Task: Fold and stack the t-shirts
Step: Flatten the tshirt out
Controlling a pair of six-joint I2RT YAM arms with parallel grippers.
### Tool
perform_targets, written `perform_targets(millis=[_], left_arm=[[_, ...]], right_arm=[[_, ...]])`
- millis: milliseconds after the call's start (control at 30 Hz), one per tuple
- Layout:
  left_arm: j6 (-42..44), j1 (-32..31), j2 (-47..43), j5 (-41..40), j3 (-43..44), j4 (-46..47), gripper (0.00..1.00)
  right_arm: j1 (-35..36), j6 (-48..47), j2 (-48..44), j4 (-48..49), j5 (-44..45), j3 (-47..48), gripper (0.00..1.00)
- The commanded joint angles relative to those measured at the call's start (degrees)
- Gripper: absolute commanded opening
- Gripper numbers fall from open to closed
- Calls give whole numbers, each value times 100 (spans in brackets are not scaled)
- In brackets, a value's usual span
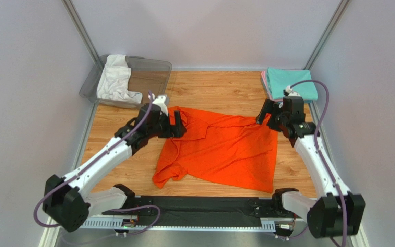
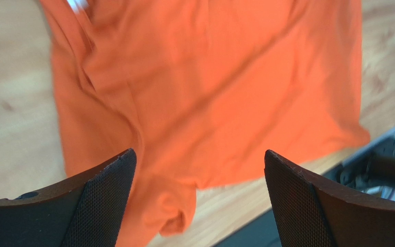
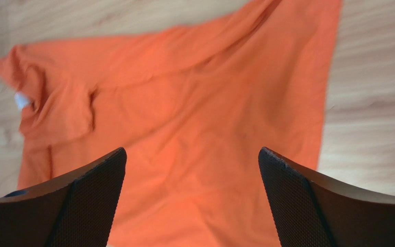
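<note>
Spread left fingers point(image 2: 101, 206) over orange t-shirt point(image 2: 210, 92), bare wood point(image 2: 9, 103) alongside.

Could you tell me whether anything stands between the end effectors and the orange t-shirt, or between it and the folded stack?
Nothing visible does. The left end effector and right end effector, both open, hover over the orange t-shirt, and bare table shows between it and the folded stack.

Top camera is looking down from high above the orange t-shirt point(image 1: 220, 149); both wrist cameras are looking down from close over it, sharing its cloth.
</note>
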Motion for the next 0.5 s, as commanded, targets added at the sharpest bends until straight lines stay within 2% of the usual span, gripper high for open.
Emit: perform_targets(millis=[0,67,200,300,433,467], left_arm=[[-619,-343,-545,284,-742,-15,100],[-847,-414,-765,397,-1173,55,100],[-1033,-494,-793,425,-1718,354,100],[-1112,-503,-564,355,-1877,539,100],[-1217,-494,-99,-162,-1834,610,100],[-1253,-485,102,-295,-1816,609,100]], right_arm=[[45,571,-736,283,-1259,-688,100],[45,713,-984,527,-1766,-1248,100],[98,924,-1196,775,-1946,-1796,100],[107,811,-907,740,-1911,-1928,100],[195,740,-292,915,-1788,-1920,100],[221,714,-4,933,-1535,-1885,100]])
